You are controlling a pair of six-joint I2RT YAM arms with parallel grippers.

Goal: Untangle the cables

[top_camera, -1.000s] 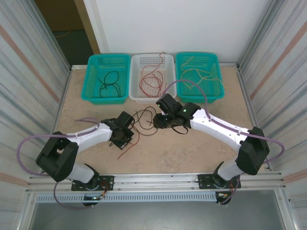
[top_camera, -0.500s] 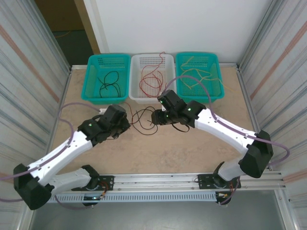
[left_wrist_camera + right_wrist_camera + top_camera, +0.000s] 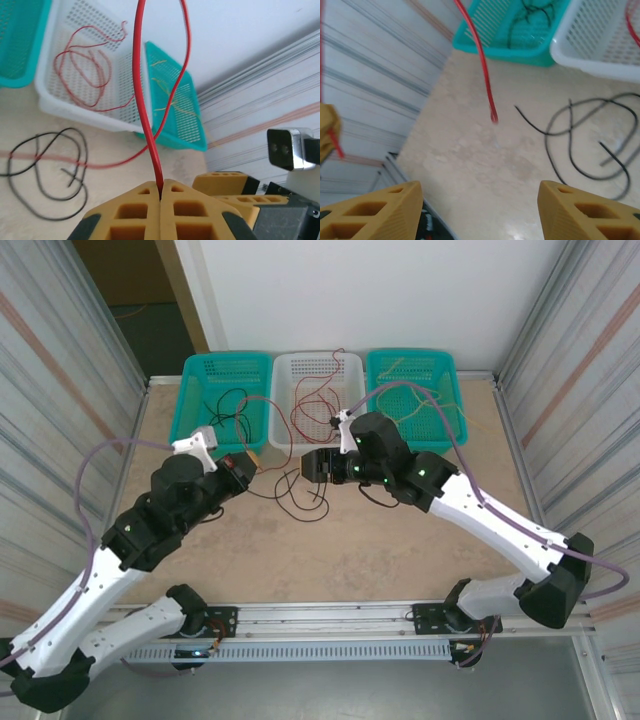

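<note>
Beige desk [image 3: 400,570], black cable [image 3: 84,150] looped before white basket [image 3: 65,107]; left jaws pinch red cable [image 3: 150,145], right jaws gape.

A lab test cell: ribbed panel walls [image 3: 60,390] enclose the worktable [image 3: 350,550].

red cable [image 3: 142,105], black cable [image 3: 85,150], white basket [image 3: 90,20]

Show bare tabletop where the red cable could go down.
Free: the tabletop between the black cable and the front rail, and the strip beside the left teal basket. Crowded: before the white basket, around the left gripper, right gripper and black cable.
</note>
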